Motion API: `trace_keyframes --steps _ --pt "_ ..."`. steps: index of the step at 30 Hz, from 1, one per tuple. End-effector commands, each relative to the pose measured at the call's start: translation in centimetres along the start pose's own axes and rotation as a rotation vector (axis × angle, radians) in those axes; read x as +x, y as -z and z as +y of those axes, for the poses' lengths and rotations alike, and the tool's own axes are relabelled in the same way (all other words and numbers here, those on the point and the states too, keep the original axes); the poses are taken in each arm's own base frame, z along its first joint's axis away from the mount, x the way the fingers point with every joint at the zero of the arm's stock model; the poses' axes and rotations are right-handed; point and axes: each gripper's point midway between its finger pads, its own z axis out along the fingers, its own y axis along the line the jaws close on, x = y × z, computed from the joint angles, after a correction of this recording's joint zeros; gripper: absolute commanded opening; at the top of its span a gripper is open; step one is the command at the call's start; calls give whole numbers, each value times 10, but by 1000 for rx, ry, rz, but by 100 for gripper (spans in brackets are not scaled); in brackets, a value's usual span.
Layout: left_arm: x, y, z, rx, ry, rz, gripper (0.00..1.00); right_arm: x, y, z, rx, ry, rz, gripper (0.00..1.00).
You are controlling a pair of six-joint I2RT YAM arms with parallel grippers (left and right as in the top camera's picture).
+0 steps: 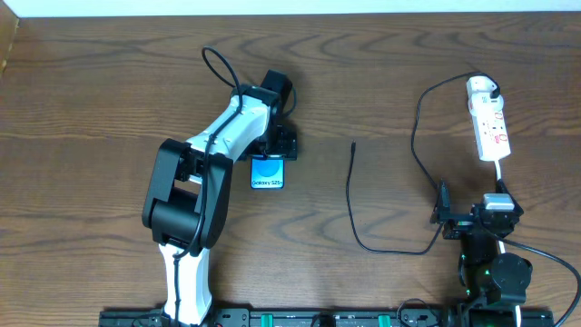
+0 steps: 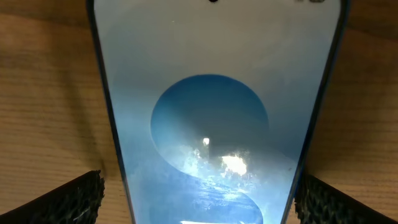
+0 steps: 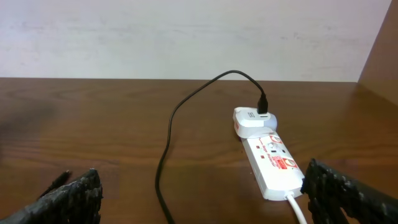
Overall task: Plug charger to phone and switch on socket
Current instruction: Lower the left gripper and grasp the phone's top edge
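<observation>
Phone [image 2: 211, 118] lies flat between the left gripper's [image 2: 198, 196] wide-apart fingers; right gripper [image 3: 202, 186], also spread, faces the socket [image 3: 268, 160].

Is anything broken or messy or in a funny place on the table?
Nothing looks broken or spilled. The charger just lies loose on the table, its plug tip apart from the phone, its white adapter in the socket.

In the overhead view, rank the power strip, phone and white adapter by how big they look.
1. power strip, largest as seen.
2. phone, partly hidden under the left gripper, so that order is unsure.
3. white adapter, smallest.
</observation>
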Motion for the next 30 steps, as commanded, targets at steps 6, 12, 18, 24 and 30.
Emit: trace_keyframes --steps 6,12,18,24,30 --pt "-2 -6 -2 12 6 -2 98 0 0 -2 7 11 -2 99" --pt "-1 -18 -2 18 7 -18 98 0 0 -2 7 11 -2 99" --pt "14 -32 3 7 7 11 98 0 0 -2 7 11 -2 99" --pt "22 -35 6 -3 6 38 98 0 0 -2 7 11 -2 99" --pt "28 -35 8 -12 6 60 98 0 0 -1 7 12 -2 99"
